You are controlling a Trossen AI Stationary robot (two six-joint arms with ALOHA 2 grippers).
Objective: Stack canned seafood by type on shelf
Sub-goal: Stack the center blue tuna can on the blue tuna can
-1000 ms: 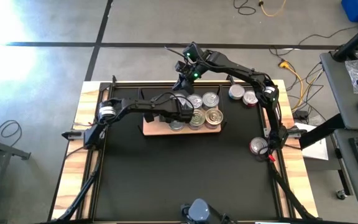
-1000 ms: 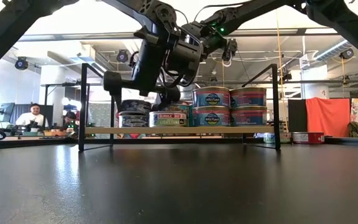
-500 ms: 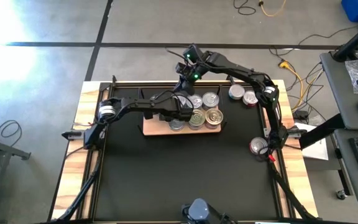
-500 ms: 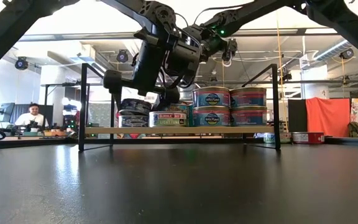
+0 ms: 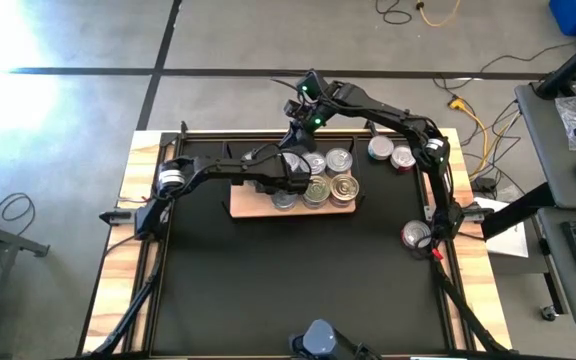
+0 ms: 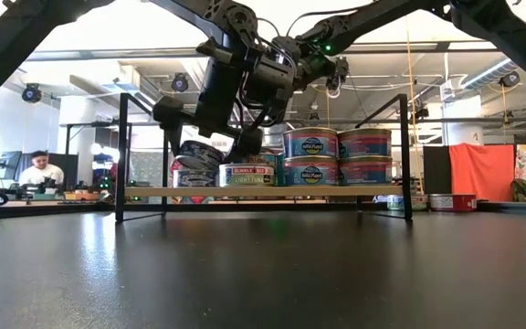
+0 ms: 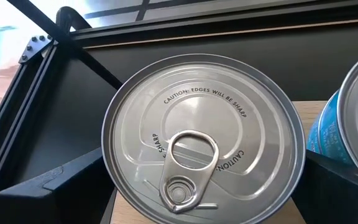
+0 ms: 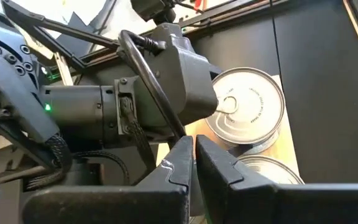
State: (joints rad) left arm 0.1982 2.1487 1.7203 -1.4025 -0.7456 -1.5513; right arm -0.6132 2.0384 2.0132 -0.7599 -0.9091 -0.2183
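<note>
The shelf [image 5: 243, 209] [image 6: 336, 191] stands on the far half of the black mat. It carries blue-labelled tins stacked in two [image 6: 310, 157], reddish tins stacked in two [image 6: 365, 157] and a lower tin [image 6: 247, 175]. My left gripper [image 5: 286, 178] [image 7: 204, 186] is over the shelf's left part, shut on a silver-topped tin [image 7: 204, 130] [image 6: 201, 153]. That tin hangs tilted just above another tin [image 6: 194, 176]. My right gripper [image 8: 193, 163] [image 5: 301, 137] is shut and hovers over the shelf's far side, beside the left wrist. My left gripper holds the silver-topped tin by its side wall, pinched between the two fingers [image 7: 48, 186] on opposite sides of the rim [image 7: 109, 168]. The fingers come from above, pointing down. The tin is tilted over the lower tin; whether they touch I cannot tell.
Two loose tins [image 5: 380, 150] [image 5: 402, 158] sit on the mat beyond the shelf's right end, and another [image 5: 415, 235] lies by the right arm's base. Black frame posts [image 6: 120, 155] [image 6: 405, 155] rise at the shelf's ends. Bare mat [image 5: 298, 290] stretches toward the near edge.
The tin in my left gripper has tipped from level to tilted above the lower tin, while the gripper stayed over the same spot on the shelf.
</note>
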